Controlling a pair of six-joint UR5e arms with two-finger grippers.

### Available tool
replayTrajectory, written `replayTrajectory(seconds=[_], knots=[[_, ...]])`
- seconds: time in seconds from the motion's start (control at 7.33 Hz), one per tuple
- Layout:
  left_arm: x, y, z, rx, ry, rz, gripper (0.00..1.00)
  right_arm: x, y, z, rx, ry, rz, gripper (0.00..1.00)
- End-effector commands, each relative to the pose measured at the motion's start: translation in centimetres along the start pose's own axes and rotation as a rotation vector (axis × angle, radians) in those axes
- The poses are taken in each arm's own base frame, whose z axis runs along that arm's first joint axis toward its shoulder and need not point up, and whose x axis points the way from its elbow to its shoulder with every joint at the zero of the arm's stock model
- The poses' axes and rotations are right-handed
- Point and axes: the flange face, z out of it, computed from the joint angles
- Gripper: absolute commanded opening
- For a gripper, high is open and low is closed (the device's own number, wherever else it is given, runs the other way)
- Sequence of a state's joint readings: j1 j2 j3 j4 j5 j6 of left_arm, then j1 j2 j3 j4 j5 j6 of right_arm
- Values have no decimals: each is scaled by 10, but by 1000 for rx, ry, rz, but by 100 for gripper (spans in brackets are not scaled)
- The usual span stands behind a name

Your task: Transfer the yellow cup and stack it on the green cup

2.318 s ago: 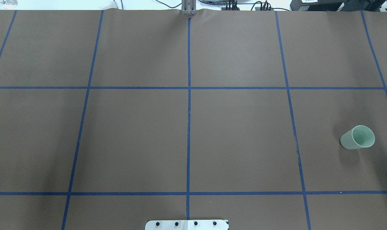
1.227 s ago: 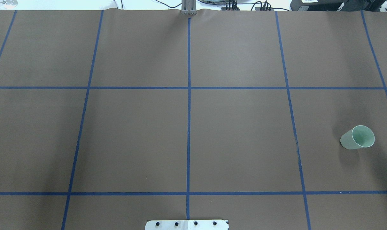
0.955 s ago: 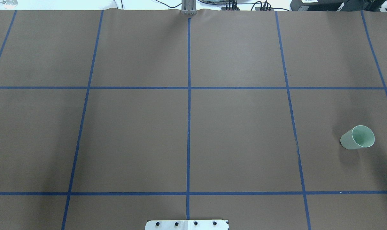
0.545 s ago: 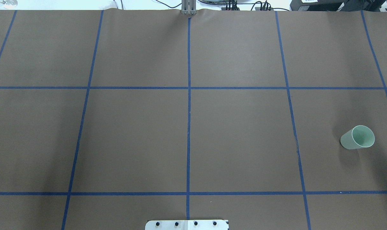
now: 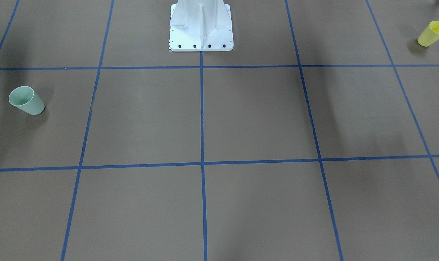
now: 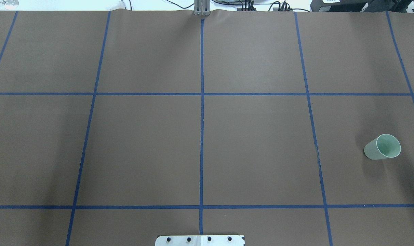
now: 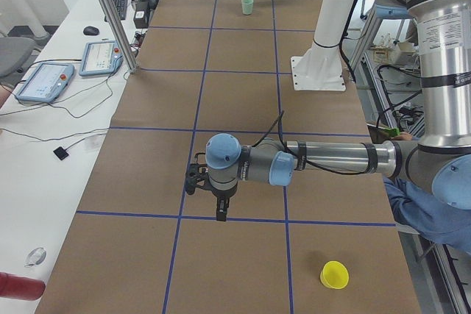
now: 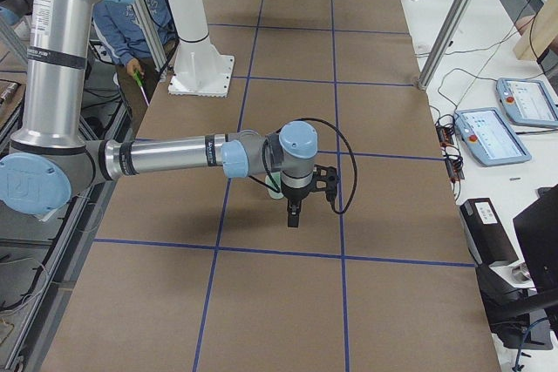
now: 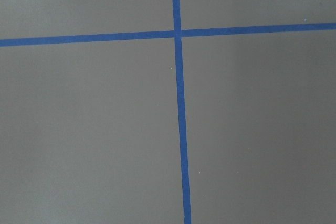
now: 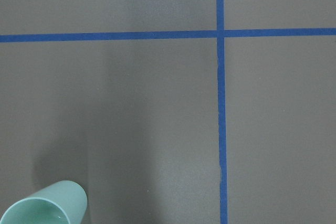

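The left end effector (image 7: 220,213) and right end effector (image 8: 293,215) hang above the tabletop (image 5: 255,116); I cannot tell whether either is clenched. From the front, a white pedestal (image 5: 201,25) stands at 12 o'clock, green cup (image 5: 26,100) at 9, yellow cup (image 5: 432,33) at 2, well apart.

I count two cups: yellow cup (image 5: 432,33), upper right of front view; green cup (image 5: 26,100), left edge. Two robot arms: left arm (image 7: 324,159), right arm (image 8: 174,156). One white pedestal (image 5: 201,25), top centre. Two tablets, left side of left-end view: nearer tablet (image 7: 43,82), farther tablet (image 7: 103,58). One mouse (image 7: 90,31) above them. One person (image 8: 131,19), upper left of right-end view.
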State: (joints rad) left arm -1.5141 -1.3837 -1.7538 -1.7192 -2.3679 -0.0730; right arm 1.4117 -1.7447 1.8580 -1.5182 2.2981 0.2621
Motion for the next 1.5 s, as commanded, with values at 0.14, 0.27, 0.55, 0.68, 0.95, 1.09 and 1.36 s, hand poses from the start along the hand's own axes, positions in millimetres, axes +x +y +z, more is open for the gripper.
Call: replayTrajectory(seconds=[0.14,0.27,0.55,0.68,0.95,1.09,1.36], knots=[[1,0,-1,10,3,6,100,2,-3,4,11,-6,-5,100],[0,0,1,5,3,2,100,1,-2,2,13,-10,-11,100],[9,1,1,-3,106,-1,100,5,-5,9,33,-19,-36,100],[9,2,4,-11,129,-6,100,5,-3,9,46,-25,-45,100],[12,17,0,-12,125,-5,100,14,-3,18,30,-18,-27,100],[12,20,0,-13,126,-8,100,18,-2,23,20,-17,-18,100],[16,27,-4,-6,130,2,100,9,-5,17,23,-56,-29,100]])
